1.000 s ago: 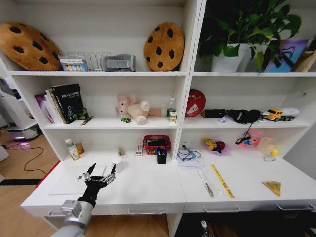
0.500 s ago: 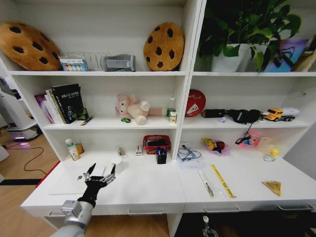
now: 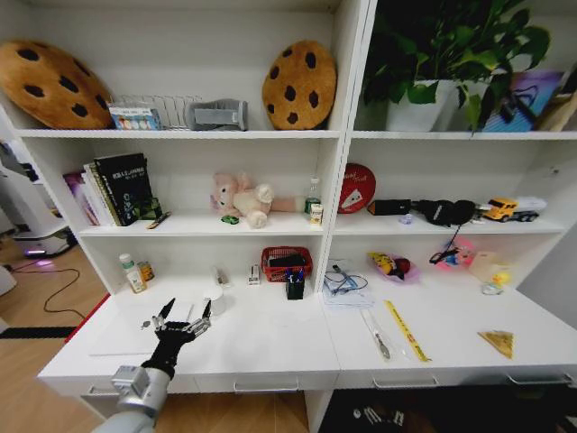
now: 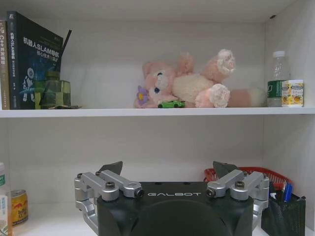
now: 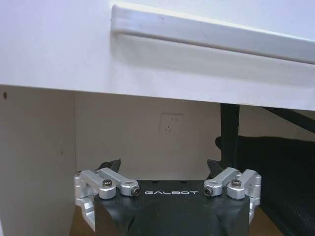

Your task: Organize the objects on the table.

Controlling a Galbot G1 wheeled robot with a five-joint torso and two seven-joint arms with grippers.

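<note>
Begin at the left end of the table [image 3: 270, 347], with the slim silver laptop [image 3: 126, 336] flat on the white top, pale against it and easy to misjudge at the edges

Just to its right, find the left gripper [image 3: 187, 311], high over the desk near the laptop's right edge with fingers spread wide and nothing between them; confirm the same in the left wrist view, left gripper [image 4: 169, 169] open and empty

Probably an approach with no grasp made yet, so settle on one target before closing. For the laptop, judge a thin slab hard to pinch from above: come in at an edge, keep the fingers level and avoid scraping the top

Further right and one shelf up, note the tiny green toy car [image 4: 171, 103] touching the pink plush bear [image 4: 189, 83]; reach high and pinch narrowly to spare the bear

Right again, on the desk below, mind the black pen cup [image 3: 295, 287] with its marker pens, upright and light, likely to tip under a stray knuckle

Last, leave the right gripper [image 5: 164, 164] rising under the tabletop, fingers likewise apart and empty
</note>
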